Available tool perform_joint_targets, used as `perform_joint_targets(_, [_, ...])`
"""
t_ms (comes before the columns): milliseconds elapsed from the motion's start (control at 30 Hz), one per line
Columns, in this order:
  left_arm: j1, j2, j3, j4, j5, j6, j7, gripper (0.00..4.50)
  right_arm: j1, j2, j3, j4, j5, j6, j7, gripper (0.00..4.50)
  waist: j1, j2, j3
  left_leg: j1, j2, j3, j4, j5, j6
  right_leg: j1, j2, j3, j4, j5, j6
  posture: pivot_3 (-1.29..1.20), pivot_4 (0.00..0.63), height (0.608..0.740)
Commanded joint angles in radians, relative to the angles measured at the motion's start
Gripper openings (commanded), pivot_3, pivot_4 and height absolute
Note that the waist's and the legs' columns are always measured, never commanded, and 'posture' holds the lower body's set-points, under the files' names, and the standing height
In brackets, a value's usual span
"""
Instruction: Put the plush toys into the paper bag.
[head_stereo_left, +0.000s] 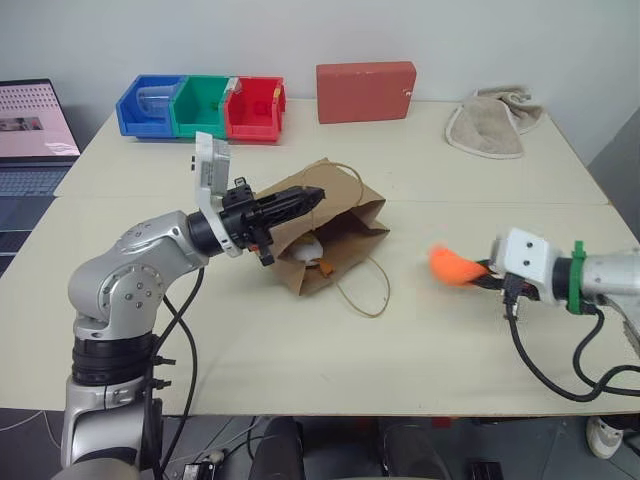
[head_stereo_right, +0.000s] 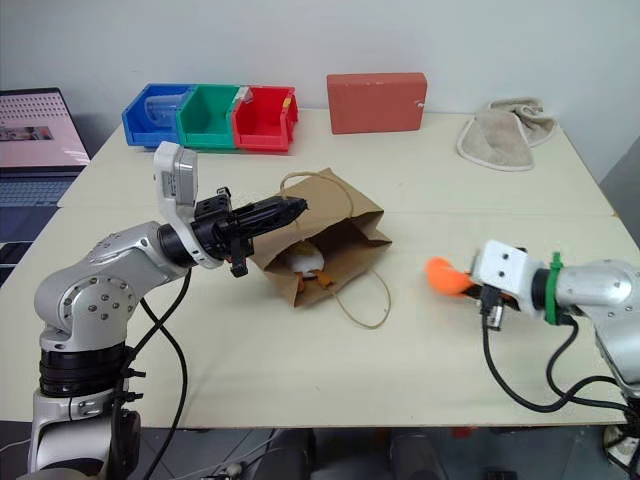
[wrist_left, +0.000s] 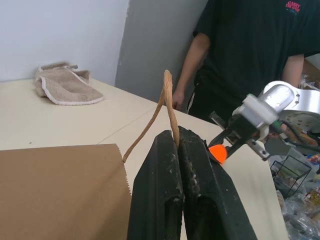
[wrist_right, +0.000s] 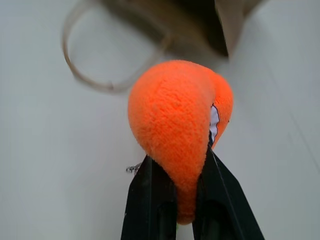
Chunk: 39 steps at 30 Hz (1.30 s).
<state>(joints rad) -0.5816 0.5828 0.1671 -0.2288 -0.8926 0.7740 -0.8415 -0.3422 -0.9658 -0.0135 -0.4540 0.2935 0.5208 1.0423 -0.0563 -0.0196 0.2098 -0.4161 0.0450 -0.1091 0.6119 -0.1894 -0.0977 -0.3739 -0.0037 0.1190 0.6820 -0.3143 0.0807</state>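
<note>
The brown paper bag (head_stereo_left: 335, 225) lies on its side mid-table, its mouth open toward the near side. My left gripper (head_stereo_left: 315, 195) is shut on the bag's upper cord handle (wrist_left: 169, 95) and holds that edge raised. A white egg plush toy (head_stereo_left: 310, 250) with orange feet rests inside the mouth. To the right of the bag, my right gripper (head_stereo_left: 482, 270) is shut on the round orange plush toy (wrist_right: 175, 120) and holds it just above the table, pointing toward the bag. The orange toy (head_stereo_left: 452, 265) is apart from the bag.
The bag's lower cord handle (head_stereo_left: 366, 296) loops out on the table. At the back stand a red box (head_stereo_left: 366, 92) and blue, green and red bins (head_stereo_left: 200, 106), with a beige cloth (head_stereo_left: 490, 125) at the right. A laptop (head_stereo_left: 32, 130) sits far left. A person (wrist_left: 250, 50) stands to the right of the table.
</note>
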Motion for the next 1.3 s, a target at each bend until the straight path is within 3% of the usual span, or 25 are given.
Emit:
perform_joint_targets(33, [-0.028,0.011,0.034,-0.013,-0.021,-0.015,-0.009,0.00,-0.124,0.100,0.067,-0.013,0.017,0.071,-0.070,0.01,0.000,-0.001,0.000,0.000,0.000,0.000,0.000,0.000,0.000,0.000,0.000,0.000,0.000,0.000,0.000,0.00,0.150,0.740])
perform_joint_targets(333, [-0.038,-0.003,0.023,-0.032,-0.029,-0.012,-0.004,0.00,-0.380,0.383,0.364,0.271,-0.216,-0.003,-0.197,0.01,-0.001,-0.001,0.000,-0.001,0.000,-0.001,-0.001,0.000,0.000,-0.001,0.000,-0.001,0.000,0.000,0.000,0.00,0.150,0.740])
perform_joint_targets(533, [-0.026,-0.009,0.026,-0.051,-0.036,-0.004,0.004,0.00,-0.485,0.524,0.413,0.411,-0.285,-0.006,-0.247,0.01,0.001,-0.001,0.000,-0.002,0.000,-0.002,-0.002,0.000,0.000,-0.003,0.000,-0.002,0.001,0.001,0.000,0.00,0.150,0.740])
perform_joint_targets(633, [-0.023,-0.012,0.026,-0.053,-0.037,-0.003,0.006,0.00,-0.512,0.569,0.394,0.468,-0.310,-0.026,-0.299,1.02,0.004,-0.001,0.000,-0.002,0.000,-0.003,-0.003,0.000,0.000,-0.003,-0.001,-0.004,0.001,0.001,0.000,0.00,0.150,0.740])
perform_joint_targets(933, [-0.025,-0.028,0.020,-0.037,-0.023,-0.012,0.010,0.00,-0.493,0.573,0.368,0.401,-0.295,0.016,-0.279,4.33,0.000,-0.001,0.000,-0.002,0.000,-0.003,-0.003,0.000,0.000,-0.003,-0.001,-0.004,0.001,0.001,-0.001,0.00,0.150,0.740])
perform_joint_targets(1067, [-0.031,-0.036,0.013,-0.026,-0.009,-0.020,0.012,0.00,-0.477,0.539,0.334,0.293,-0.260,0.057,-0.240,4.46,0.001,-0.001,0.000,-0.002,0.000,-0.003,-0.003,0.000,0.000,-0.003,-0.001,-0.004,0.001,0.001,-0.001,0.00,0.150,0.740])
perform_joint_targets(1167, [-0.040,-0.046,0.009,-0.014,0.001,-0.028,0.015,0.00,-0.437,0.442,0.234,0.105,-0.109,0.167,-0.119,4.46,0.006,0.000,0.000,-0.003,0.000,-0.003,-0.003,0.000,0.000,-0.003,-0.001,-0.005,0.001,0.001,-0.001,0.00,0.150,0.740])
perform_joint_targets(1300, [-0.040,-0.048,0.005,-0.011,0.007,-0.039,0.019,0.00,-0.330,0.316,0.108,-0.035,0.021,0.276,-0.061,4.46,0.011,-0.001,0.000,-0.003,0.000,-0.004,-0.003,0.000,0.000,-0.002,-0.001,-0.005,0.000,0.001,-0.001,0.00,0.150,0.740])
